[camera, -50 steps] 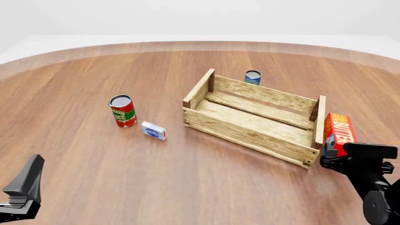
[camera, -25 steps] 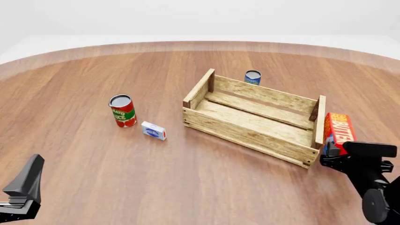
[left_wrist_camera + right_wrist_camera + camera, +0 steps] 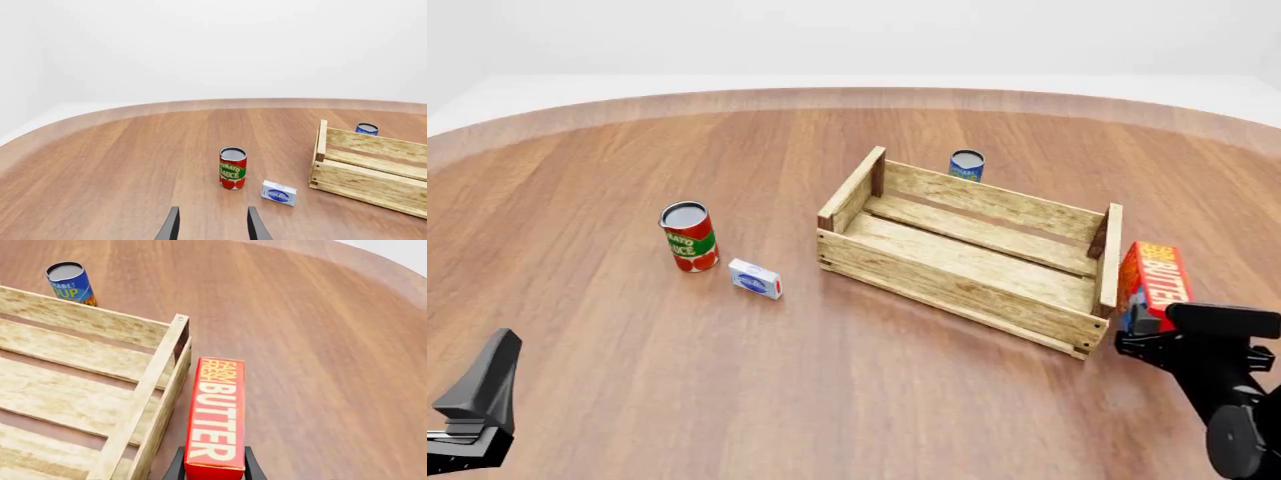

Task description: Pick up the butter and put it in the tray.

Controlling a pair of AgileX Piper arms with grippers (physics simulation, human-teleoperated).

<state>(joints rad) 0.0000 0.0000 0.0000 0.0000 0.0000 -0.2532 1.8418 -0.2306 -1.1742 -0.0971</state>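
Right gripper point(image 3: 212, 467), closed on the near end of the red-orange butter carton point(image 3: 216, 412), holds it just outside the pale wooden slatted tray point(image 3: 968, 250) on the brown table point(image 3: 627, 330). Left gripper point(image 3: 210, 227) hangs open, empty.

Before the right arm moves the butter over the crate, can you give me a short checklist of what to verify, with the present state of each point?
1. Right hand closed on the butter: ok, its fingers sit on both sides of the carton's near end.
2. Butter off the table: cannot tell; the front view shows it lying lengthwise beside the crate, its underside hidden.
3. Butter inside the tray: not ok, it is outside the right end wall.
4. Tray floor free to receive it: ok, only bare slats show.
5. Left hand out of the way: ok, open, far from the tray.
6. Blue can clear of the path: ok, it stands behind the tray.
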